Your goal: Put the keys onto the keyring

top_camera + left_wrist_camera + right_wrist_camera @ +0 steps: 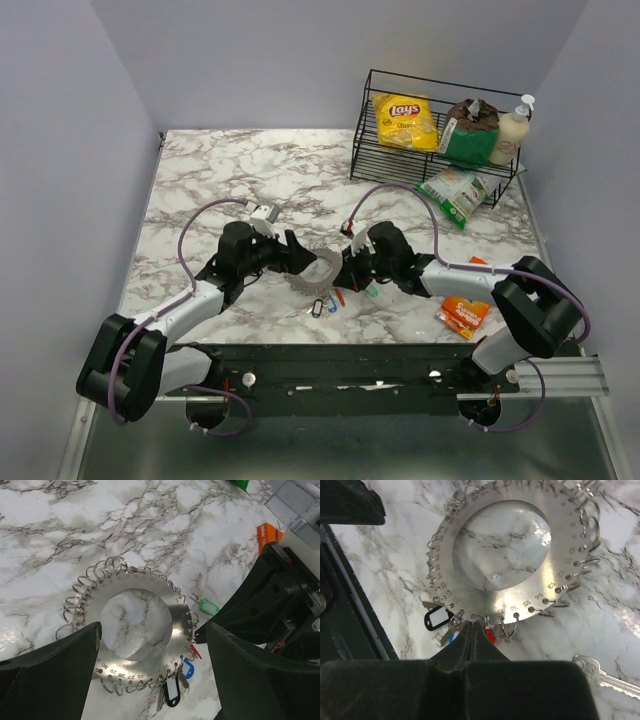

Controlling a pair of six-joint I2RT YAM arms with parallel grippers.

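The whole tabletop (250,170) is seen from high up at 6 o'clock, facing 12 o'clock, while close downward views are given from each wrist, the keyring (172,612) being shared by all three and looked at from 9 o'clock (left wrist) and 3 o'clock (right wrist).

Pretty clearly a robotics lab test cell, not anyone's home: left arm (190,305) and right arm (470,278) bolted to a black rail (340,365) at the edge of a marble-print tabletop (250,170), boxed in by blank walls (60,150). Wire rack (365,150) in the corner holds a Lay's bag (405,120) and a pump bottle (512,130).
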